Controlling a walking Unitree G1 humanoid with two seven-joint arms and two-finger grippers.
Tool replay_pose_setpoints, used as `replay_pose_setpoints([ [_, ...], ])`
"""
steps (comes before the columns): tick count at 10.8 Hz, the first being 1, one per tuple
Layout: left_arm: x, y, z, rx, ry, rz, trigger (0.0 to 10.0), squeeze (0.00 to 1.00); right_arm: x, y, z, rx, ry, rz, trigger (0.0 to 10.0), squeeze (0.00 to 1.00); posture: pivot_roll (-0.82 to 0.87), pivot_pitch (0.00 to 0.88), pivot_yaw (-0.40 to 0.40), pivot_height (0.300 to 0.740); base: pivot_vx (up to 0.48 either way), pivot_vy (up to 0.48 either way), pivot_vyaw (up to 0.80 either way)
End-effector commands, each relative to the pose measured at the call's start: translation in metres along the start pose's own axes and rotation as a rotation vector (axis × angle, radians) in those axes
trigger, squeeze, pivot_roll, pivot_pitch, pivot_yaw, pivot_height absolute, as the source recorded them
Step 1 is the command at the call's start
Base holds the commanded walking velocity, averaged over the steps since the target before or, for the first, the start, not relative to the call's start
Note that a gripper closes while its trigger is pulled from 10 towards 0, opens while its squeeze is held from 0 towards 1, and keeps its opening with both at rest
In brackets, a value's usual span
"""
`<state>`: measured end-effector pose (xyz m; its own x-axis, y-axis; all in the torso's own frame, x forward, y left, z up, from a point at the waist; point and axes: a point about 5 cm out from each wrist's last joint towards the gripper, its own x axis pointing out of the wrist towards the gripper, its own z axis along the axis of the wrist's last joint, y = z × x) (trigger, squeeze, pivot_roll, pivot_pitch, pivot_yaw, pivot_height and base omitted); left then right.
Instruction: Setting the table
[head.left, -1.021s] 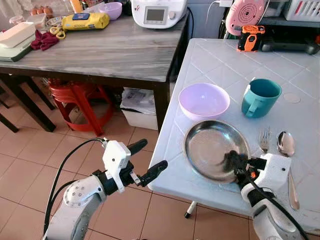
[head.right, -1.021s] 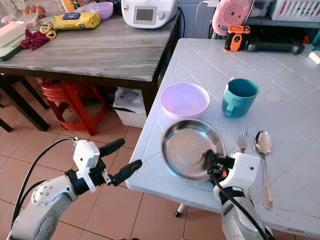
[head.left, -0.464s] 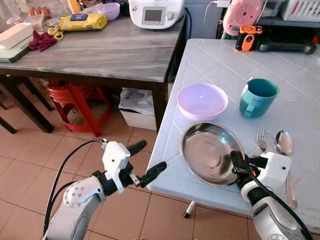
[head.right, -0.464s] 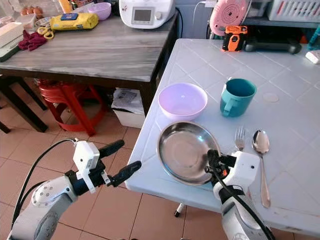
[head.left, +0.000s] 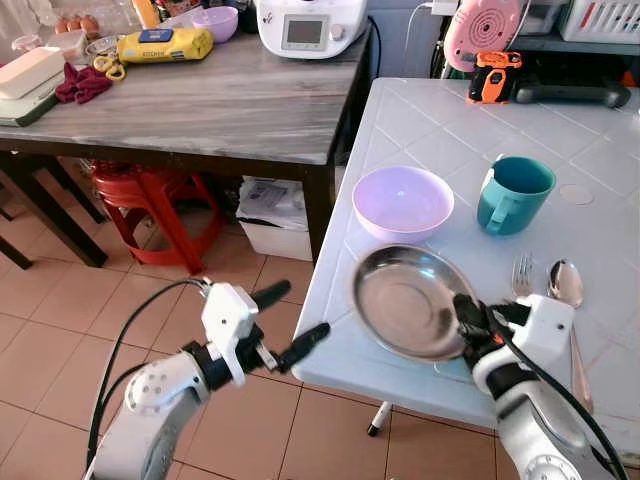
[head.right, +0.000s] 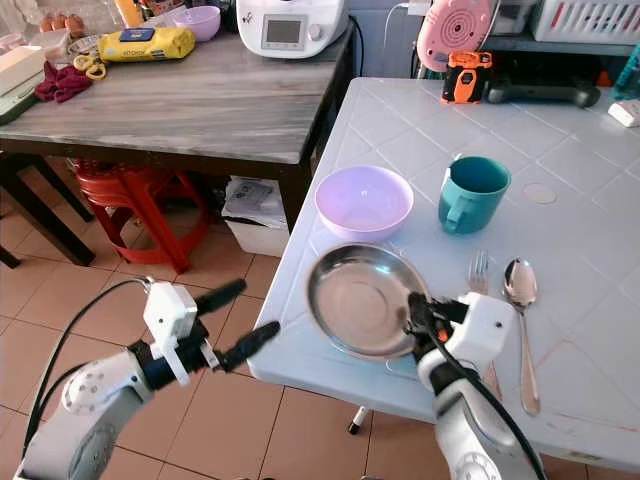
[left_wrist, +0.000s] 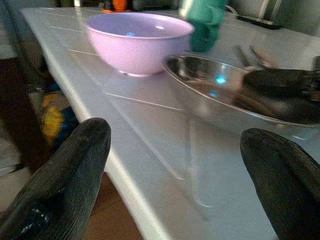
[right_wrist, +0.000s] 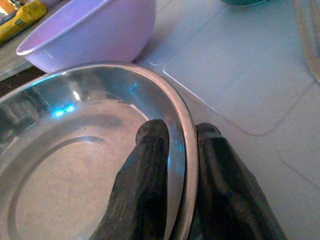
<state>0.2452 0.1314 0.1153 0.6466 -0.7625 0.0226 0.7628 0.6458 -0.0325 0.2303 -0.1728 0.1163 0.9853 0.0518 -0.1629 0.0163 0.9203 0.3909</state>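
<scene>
The plate (head.left: 408, 301) sits at the near left edge of the bench (head.left: 600, 230); the bowl (head.left: 403, 202) just behind the plate; the mug (head.left: 513, 194) behind it to the right; fork (head.left: 521, 275) and spoon (head.left: 566, 290) right of it; the right gripper (head.left: 468, 318) on its near right rim; the left gripper (head.left: 290, 318) left of it, off the bench.

On the white counter (head.left: 420, 120) I count one steel plate (head.left: 405, 300), one fork (head.left: 523, 276), one spoon (head.left: 566, 288) and one teal mug (head.left: 513, 194). Bowls are two, both lilac: one (head.left: 403, 202) at 12 o'clock from the plate, and a second (head.left: 217, 22) on the grey counter (head.left: 200, 105). Below that counter I see one red stool (head.left: 150, 195).
</scene>
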Motion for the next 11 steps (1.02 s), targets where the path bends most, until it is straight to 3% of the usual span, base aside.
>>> replay_pose_setpoints([
  [1,-0.003,0.01,0.003,0.034,-0.005,0.067,10.0,0.0,0.002,0.007,-0.001,0.022,0.008,0.035,0.0,0.0,-0.09,0.107,0.096,0.74,0.0,0.0,0.0],
  [5,0.0,0.035,0.01,0.05,-0.075,0.323,10.0,0.0,0.008,0.02,0.008,-0.013,-0.033,0.101,0.0,0.0,-0.08,0.091,0.09,0.74,0.0,0.0,0.0],
  [6,0.002,0.037,0.011,0.048,-0.086,0.346,10.0,0.0,0.01,0.024,0.011,-0.01,-0.047,0.119,4.1,0.0,-0.08,0.089,0.089,0.74,0.0,0.0,0.0],
  [7,0.003,0.041,0.012,0.053,-0.095,0.383,10.0,0.0,0.012,0.026,0.013,-0.016,-0.061,0.119,10.0,0.0,-0.08,0.086,0.089,0.74,0.0,0.0,0.0],
  [9,0.0,0.055,0.011,0.058,-0.079,0.53,10.0,0.0,0.011,0.028,0.02,-0.027,-0.114,0.12,10.0,0.0,-0.08,0.085,0.092,0.74,0.0,0.0,0.0],
  [11,-0.002,0.059,0.008,0.037,-0.069,0.582,10.0,0.0,0.01,0.028,0.023,-0.078,-0.147,0.109,10.0,0.0,-0.08,0.088,0.094,0.74,0.0,0.0,0.0],
])
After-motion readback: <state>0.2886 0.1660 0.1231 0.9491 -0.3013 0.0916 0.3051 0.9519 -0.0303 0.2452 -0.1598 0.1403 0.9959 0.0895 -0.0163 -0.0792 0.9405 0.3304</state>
